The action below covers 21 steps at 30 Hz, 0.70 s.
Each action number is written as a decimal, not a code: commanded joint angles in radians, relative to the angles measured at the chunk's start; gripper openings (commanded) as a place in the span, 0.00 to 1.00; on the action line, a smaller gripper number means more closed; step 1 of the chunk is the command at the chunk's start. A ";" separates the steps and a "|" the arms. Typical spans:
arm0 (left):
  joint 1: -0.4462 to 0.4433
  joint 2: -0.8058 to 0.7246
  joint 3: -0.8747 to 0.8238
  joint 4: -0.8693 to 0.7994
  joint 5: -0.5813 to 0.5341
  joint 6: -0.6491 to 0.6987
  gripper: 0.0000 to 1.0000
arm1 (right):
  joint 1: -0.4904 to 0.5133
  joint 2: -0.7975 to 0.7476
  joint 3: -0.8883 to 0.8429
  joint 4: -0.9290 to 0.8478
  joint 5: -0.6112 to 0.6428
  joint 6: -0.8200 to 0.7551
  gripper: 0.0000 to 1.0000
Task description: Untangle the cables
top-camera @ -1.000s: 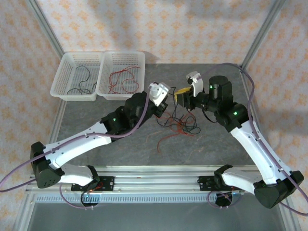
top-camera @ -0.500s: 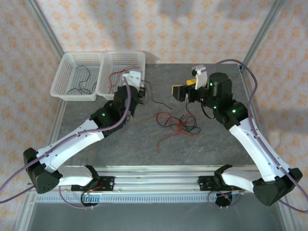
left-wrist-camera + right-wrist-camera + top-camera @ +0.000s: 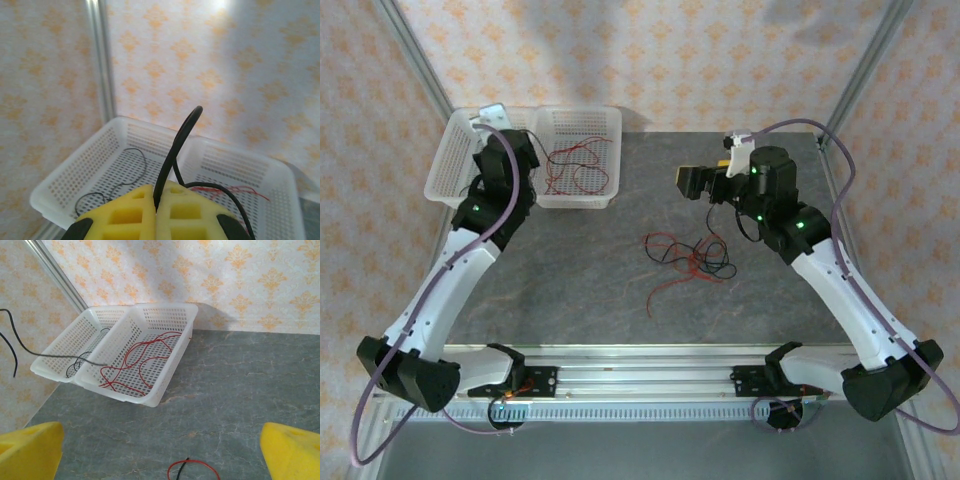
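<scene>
- Tangle of red + black wires lies mid worktop.
- Right hand near it, fingers wide apart, holding nothing.
- Left hand clamped on black wire over left basket; best to lower, then release w/ tail inside rim.
- Right basket w/ red wires adjoins; tail may stray there.

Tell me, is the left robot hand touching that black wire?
Touching. The left wrist view shows the black wire pinched between the shut yellow pads of the left gripper.
</scene>
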 commanded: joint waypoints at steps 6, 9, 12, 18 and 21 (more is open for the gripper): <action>0.194 0.094 0.101 -0.020 0.150 -0.032 0.00 | 0.004 -0.032 -0.042 0.011 0.037 0.053 1.00; 0.262 0.131 0.114 -0.005 0.196 -0.055 0.00 | 0.004 -0.035 -0.067 0.025 0.021 0.083 1.00; 0.307 0.184 0.139 0.010 0.231 -0.075 0.00 | 0.004 -0.037 -0.086 0.027 0.012 0.100 1.00; 0.363 0.311 0.213 0.036 0.184 -0.060 0.00 | 0.004 -0.034 -0.116 0.016 0.002 0.122 0.97; 0.404 0.364 0.240 0.061 0.154 -0.056 0.00 | 0.004 -0.034 -0.136 0.013 -0.003 0.126 0.94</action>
